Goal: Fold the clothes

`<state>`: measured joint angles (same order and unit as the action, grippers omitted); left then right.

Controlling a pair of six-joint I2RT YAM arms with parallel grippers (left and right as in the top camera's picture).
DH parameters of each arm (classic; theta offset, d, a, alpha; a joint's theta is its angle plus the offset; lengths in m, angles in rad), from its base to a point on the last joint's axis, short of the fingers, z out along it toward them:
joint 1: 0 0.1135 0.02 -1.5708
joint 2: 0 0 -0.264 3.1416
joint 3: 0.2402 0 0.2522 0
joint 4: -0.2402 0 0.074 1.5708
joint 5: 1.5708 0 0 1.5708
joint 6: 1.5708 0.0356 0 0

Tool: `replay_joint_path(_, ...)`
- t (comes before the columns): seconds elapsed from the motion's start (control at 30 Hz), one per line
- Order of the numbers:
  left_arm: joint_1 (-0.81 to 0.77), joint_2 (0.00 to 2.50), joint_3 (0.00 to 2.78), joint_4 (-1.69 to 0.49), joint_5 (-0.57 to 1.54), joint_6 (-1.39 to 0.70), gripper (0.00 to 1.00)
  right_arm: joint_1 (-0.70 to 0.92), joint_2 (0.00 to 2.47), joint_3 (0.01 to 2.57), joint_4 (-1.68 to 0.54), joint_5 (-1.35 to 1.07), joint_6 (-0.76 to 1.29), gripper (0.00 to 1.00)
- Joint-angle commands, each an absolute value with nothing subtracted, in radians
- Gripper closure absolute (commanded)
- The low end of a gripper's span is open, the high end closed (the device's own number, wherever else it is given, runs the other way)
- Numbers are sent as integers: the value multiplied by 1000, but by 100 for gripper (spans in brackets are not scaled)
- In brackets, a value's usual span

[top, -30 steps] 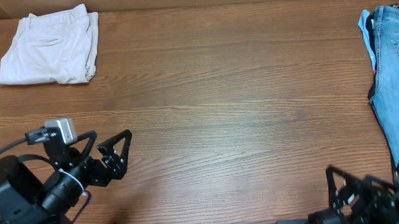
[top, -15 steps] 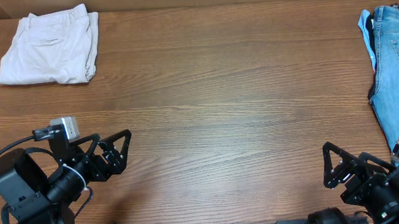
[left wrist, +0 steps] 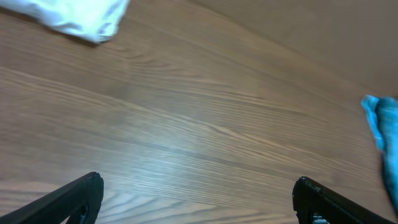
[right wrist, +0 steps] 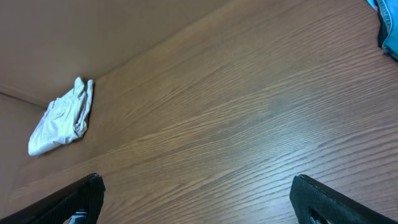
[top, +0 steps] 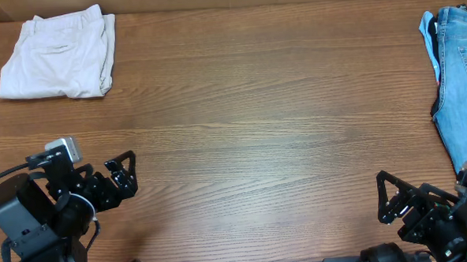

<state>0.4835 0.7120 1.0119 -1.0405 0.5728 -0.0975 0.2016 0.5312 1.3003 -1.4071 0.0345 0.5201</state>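
Note:
The clothes, light beige shorts [top: 56, 56], lie folded into a compact bundle at the table's far left corner, pocket side up. The left wrist view catches one edge of them [left wrist: 74, 15], and they look small and far off in the right wrist view [right wrist: 61, 121]. My left gripper [top: 125, 174] hovers near the front left edge, open, with bare wood between its fingers [left wrist: 198, 180]. My right gripper [top: 383, 197] sits at the front right, also open and holding nothing [right wrist: 196, 179]. Both are well away from the shorts.
Blue denim jeans [top: 462, 81] lie along the right edge of the wooden table [top: 265, 122]. They show as a blue patch in the left wrist view [left wrist: 385, 130] and in the right wrist view [right wrist: 388, 25]. A brown wall runs behind the table's far edge.
My left gripper has drawn back a little toward the left front corner. The right gripper has come further into view at the front right. The shorts have not moved.

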Motion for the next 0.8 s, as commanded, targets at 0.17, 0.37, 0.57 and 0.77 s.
replay_joint_path(0.17, 474, 714, 1003, -1039, 451, -93, 0, 201, 533, 1295, -1404, 51, 524, 0)
replay_joint_path(0.37, 474, 714, 1003, -1039, 451, -93, 0, 187, 527, 1295, -1404, 51, 524, 0)
replay_joint_path(0.57, 474, 714, 1003, -1039, 446, -93, 0, 47, 453, 1294, -1404, 51, 524, 0)
replay_joint_path(0.77, 474, 714, 1003, -1039, 435, -93, 0, 2, 367, 1294, -1385, 124, 512, 0)
